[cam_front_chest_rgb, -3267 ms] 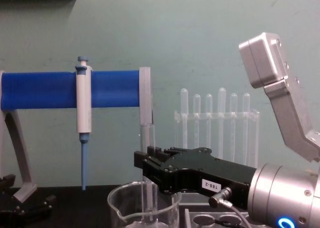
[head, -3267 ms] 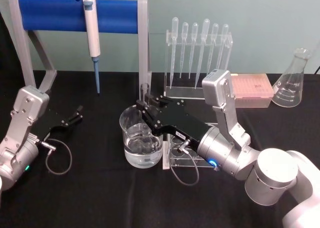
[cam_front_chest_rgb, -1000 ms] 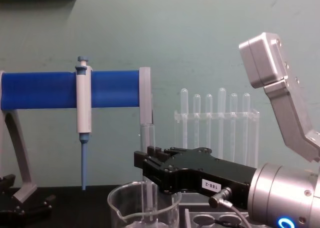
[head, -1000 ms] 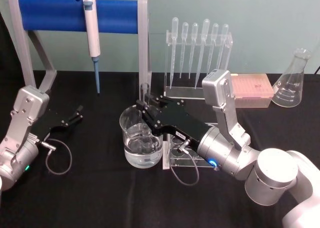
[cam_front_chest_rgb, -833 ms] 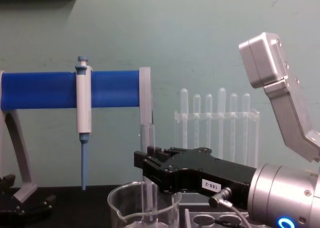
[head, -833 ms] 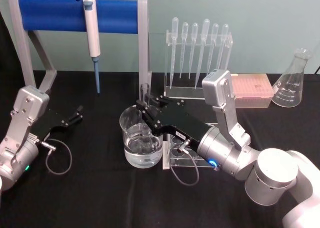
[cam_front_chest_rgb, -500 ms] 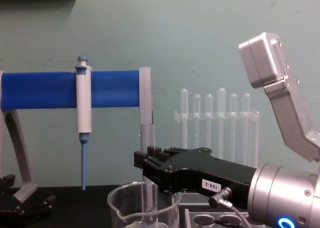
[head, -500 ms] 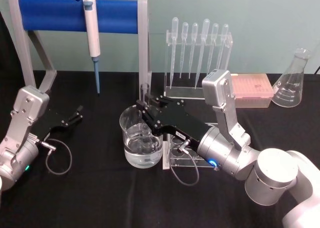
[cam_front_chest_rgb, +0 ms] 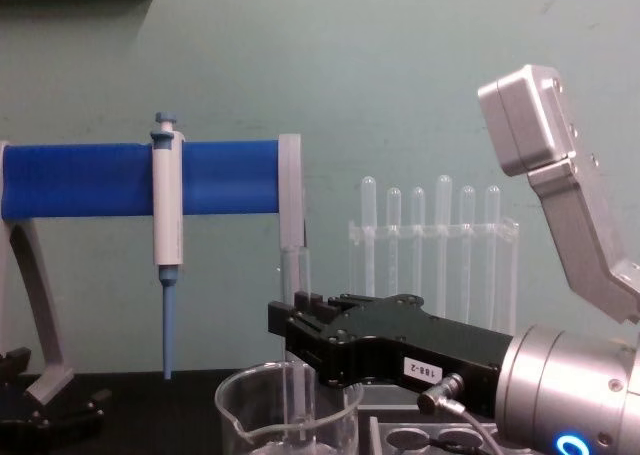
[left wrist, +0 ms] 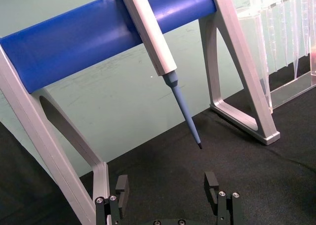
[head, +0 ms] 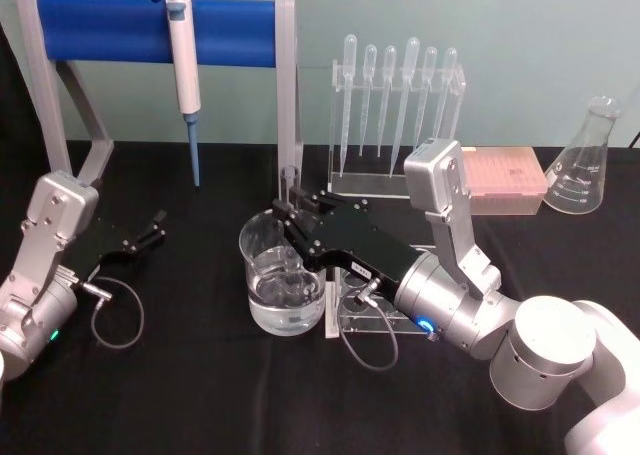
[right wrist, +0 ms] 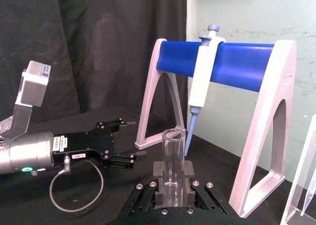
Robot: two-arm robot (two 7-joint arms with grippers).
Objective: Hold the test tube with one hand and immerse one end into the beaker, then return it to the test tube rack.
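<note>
The right claw was shut tight on the test tube. It held the tube standing straight up, with the open end on top. The claw reached in from the right, just over the rim of the beaker. The beaker stood near the middle of the black table and had clear water in the bottom. The low end of the tube went down inside the beaker. I could not tell if the tip was in the water.

The clear test tube rack sat on the table just to the right of the beaker, under the right arm.

The left claw was far off on the left side, low over the table. Its two fingers were wide apart and it held nothing.

At the back of the table stood a blue stand with a pipettor hanging on it, tip down. To the right of the stand, a row of pipettes hung in a clear holder. A pink box and a glass flask sat at the back right.
</note>
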